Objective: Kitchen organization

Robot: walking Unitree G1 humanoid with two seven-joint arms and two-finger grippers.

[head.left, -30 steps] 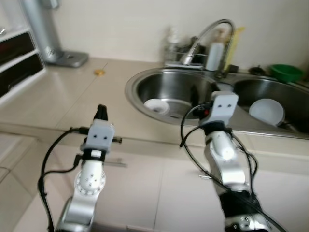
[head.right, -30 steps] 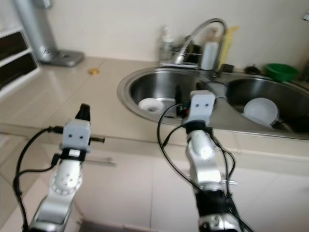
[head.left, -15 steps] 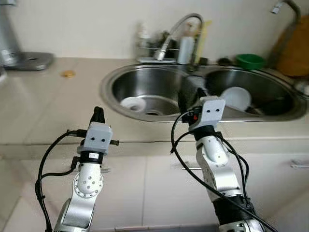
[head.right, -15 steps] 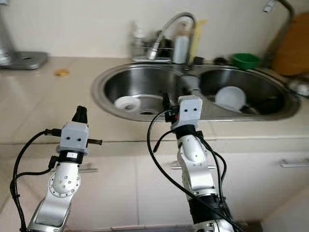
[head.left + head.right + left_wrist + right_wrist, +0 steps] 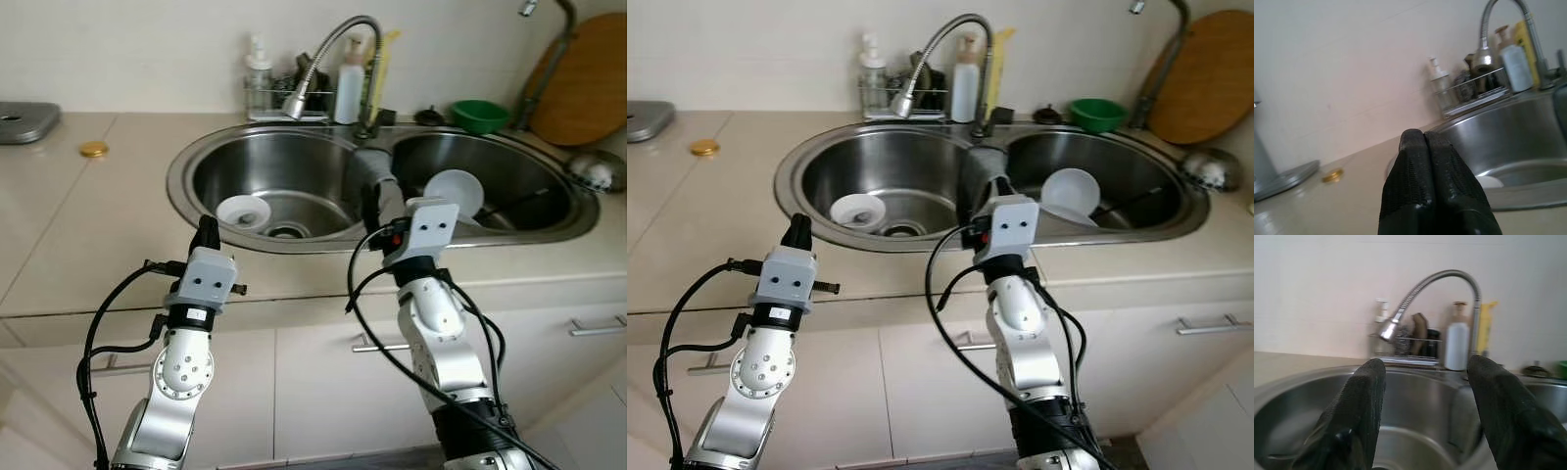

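- Left eye view: a double steel sink (image 5: 196, 147) is set into the beige bench (image 5: 88, 225); a small white bowl (image 5: 243, 210) lies in its left basin, a larger white bowl (image 5: 454, 192) leans in the right basin.
- The left gripper (image 5: 1424, 139), fingers pressed together and empty, hangs at the bench's front edge, just short of the small bowl.
- The right gripper (image 5: 1425, 377), fingers spread apart and empty, is over the sink's front rim, between the two bowls.
- A faucet (image 5: 328, 49) arches behind the sink.

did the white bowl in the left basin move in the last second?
No. The white bowl sits left of the drain, as earlier; the camera panned.
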